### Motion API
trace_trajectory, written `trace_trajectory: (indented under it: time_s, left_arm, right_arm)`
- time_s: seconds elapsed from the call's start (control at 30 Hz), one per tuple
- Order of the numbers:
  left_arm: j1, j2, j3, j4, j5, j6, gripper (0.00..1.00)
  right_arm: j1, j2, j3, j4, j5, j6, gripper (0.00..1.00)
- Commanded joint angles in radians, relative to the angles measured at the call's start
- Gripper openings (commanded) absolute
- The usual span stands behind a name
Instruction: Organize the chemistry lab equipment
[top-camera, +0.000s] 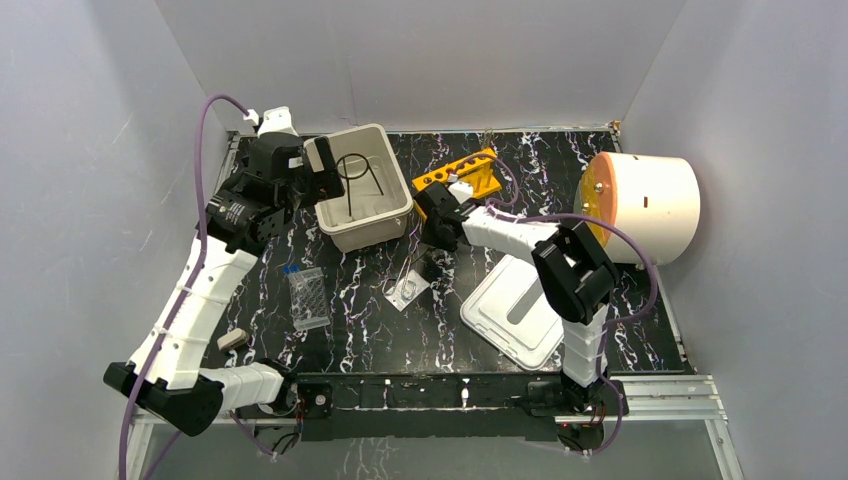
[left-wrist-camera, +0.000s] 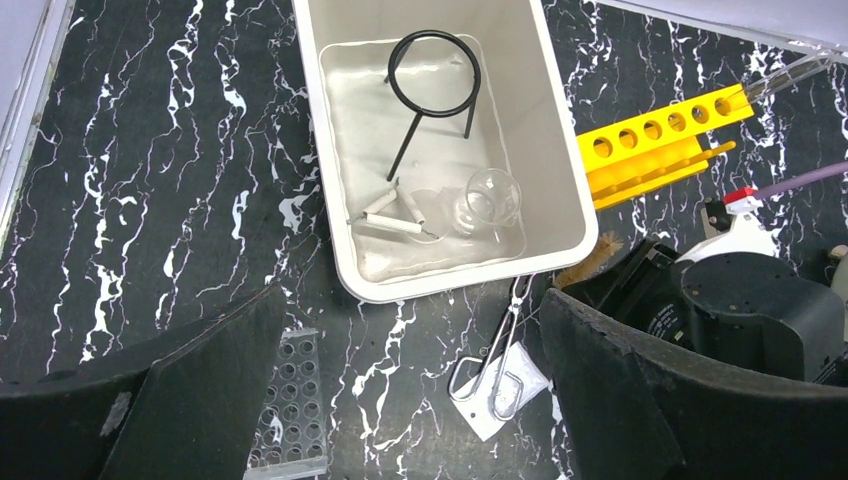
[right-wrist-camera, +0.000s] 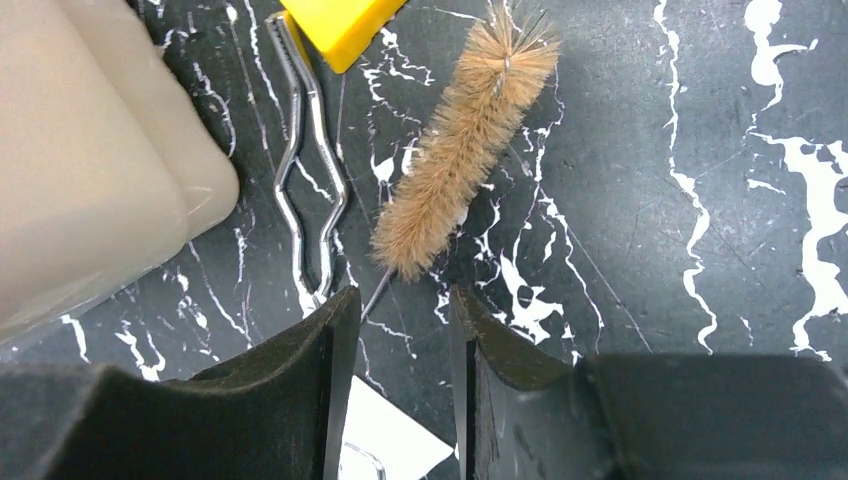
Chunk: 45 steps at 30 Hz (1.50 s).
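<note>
My right gripper is roughly half open, nothing clamped. The tan brush lies just ahead, with its thin wire stem ending right at my fingertips. The metal tweezers are just left of it, and the beige bin is further left. My left gripper hangs wide open and empty by the bin's left rim. The black ring stand, white triangle and glass dish sit inside.
</note>
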<state>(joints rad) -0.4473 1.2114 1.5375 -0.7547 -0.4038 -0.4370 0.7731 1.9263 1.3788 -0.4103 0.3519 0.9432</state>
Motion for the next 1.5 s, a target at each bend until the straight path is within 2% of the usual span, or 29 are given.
trace_trajectory:
  time_s: [0.0,0.37,0.53,0.6,0.97,1.03,1.17,1.23,1.4,1.47]
  left_arm:
    - [-0.004,-0.016,-0.007,0.024,-0.013,0.019,0.98]
    - [-0.004,-0.004,-0.014,0.035,-0.013,0.025,0.98]
    - [-0.004,-0.009,-0.021,0.038,-0.017,0.027,0.98]
    - [-0.004,-0.011,-0.025,0.042,-0.017,0.027,0.98]
    - [-0.004,-0.016,-0.038,0.051,0.001,0.028,0.98]
    - [-0.004,-0.018,-0.043,0.053,0.006,0.025,0.98]
    - [-0.004,-0.018,-0.046,0.057,0.015,0.024,0.98]
    - [-0.004,-0.018,-0.045,0.058,0.019,0.026,0.98]
    - [-0.004,-0.028,-0.055,0.059,0.020,0.024,0.98]
    - [-0.004,-0.032,-0.060,0.058,0.023,0.021,0.98]
  right_arm:
    - [-0.014,0.040,0.058,0.038,-0.012,0.001,0.46]
    - [-0.015,0.114,0.121,0.008,0.019,-0.048,0.45]
    - [-0.010,0.133,0.139,-0.043,0.070,-0.078,0.36]
    - [-0.008,0.136,0.144,-0.072,0.104,-0.097,0.36]
    - [-0.010,0.048,0.077,-0.076,0.173,-0.257,0.37]
    - [-0.011,0.035,0.065,-0.075,0.173,-0.256,0.39]
    - [-0.013,0.063,0.094,-0.113,0.152,-0.221,0.56]
    - [-0.013,0.081,0.113,-0.132,0.129,-0.208,0.60]
    - [-0.012,0.085,0.099,-0.109,0.062,-0.155,0.60]
    - [-0.011,0.094,0.109,-0.126,0.064,-0.133,0.53]
